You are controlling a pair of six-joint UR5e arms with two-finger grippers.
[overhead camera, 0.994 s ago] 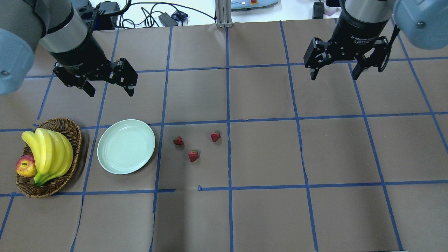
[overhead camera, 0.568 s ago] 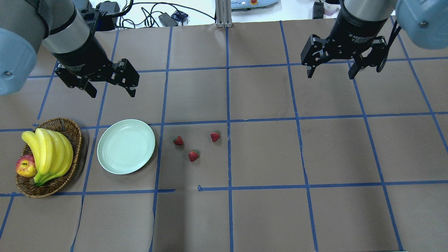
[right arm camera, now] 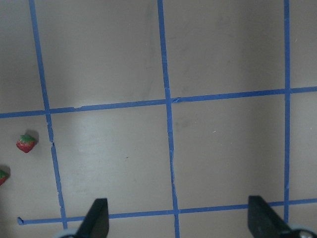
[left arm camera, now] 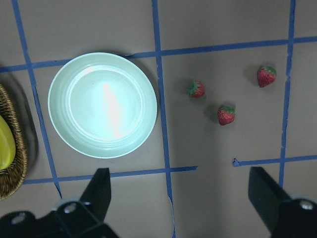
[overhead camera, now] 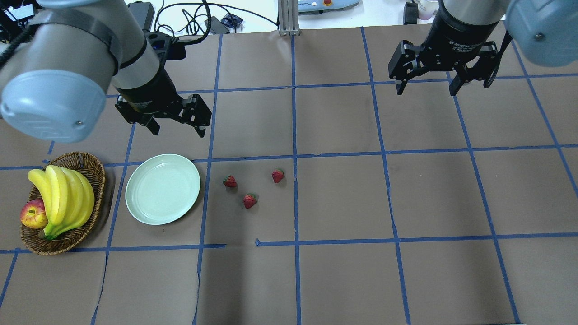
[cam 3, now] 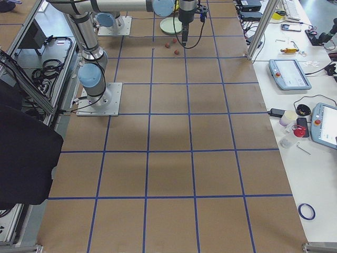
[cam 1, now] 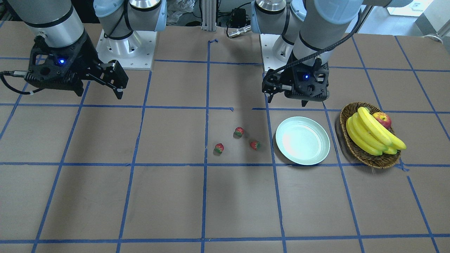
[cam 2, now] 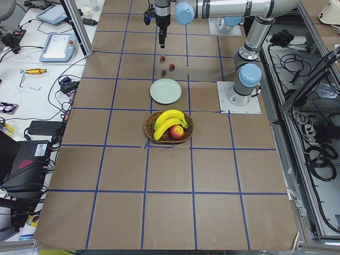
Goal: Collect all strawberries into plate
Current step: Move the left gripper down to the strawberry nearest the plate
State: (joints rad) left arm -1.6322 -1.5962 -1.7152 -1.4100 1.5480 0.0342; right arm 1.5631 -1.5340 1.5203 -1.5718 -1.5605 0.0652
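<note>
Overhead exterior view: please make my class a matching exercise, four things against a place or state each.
Things:
1. plate
2. apple
3. strawberries
4. right gripper

Places or states:
A. in the wicker basket, against the bananas
B. open, holding nothing
C. empty, beside the wicker basket
D. lying loose, none in the plate

Pairs: 1-C, 2-A, 3-D, 4-B.

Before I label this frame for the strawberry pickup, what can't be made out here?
- Right wrist view: one strawberry is cut by the left edge; the third is out of frame.
- Left wrist view: the basket is cut by the left edge, most of its contents out of frame.
- Overhead view: the apple is partly hidden by the bananas.
- Side views: the strawberries are too small for detail.
</note>
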